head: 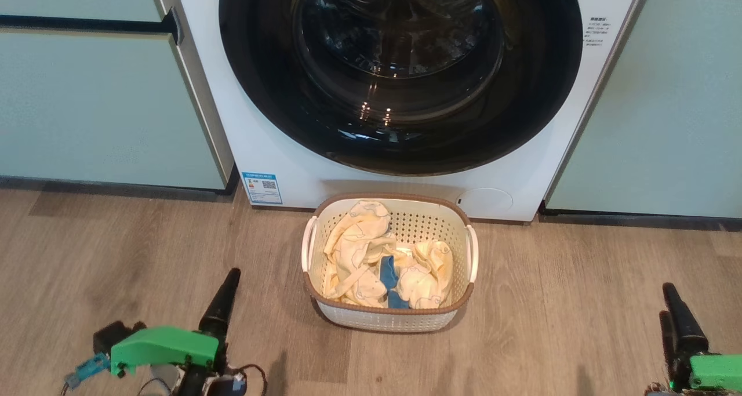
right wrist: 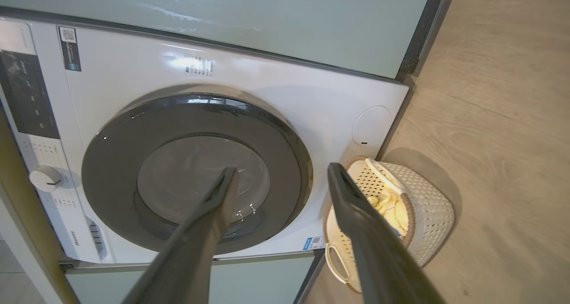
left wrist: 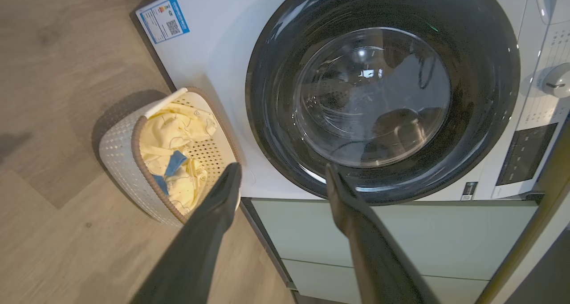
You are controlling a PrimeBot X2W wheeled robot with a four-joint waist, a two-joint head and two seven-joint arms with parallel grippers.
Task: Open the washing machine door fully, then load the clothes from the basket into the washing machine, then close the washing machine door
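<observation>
Fingers [left wrist: 218, 206] spread on both arms, pointing toward the washing machine door [head: 400, 65].

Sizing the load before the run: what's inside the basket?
The basket holds a heap of pale yellow garments with one small blue cloth piece lying among them. They cover the basket's bottom, so anything beneath them cannot be seen.

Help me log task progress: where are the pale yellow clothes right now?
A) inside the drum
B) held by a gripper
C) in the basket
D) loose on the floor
C: the clothes lie heaped inside the basket, which stands on the floor in front of the shut washing machine door.
</observation>
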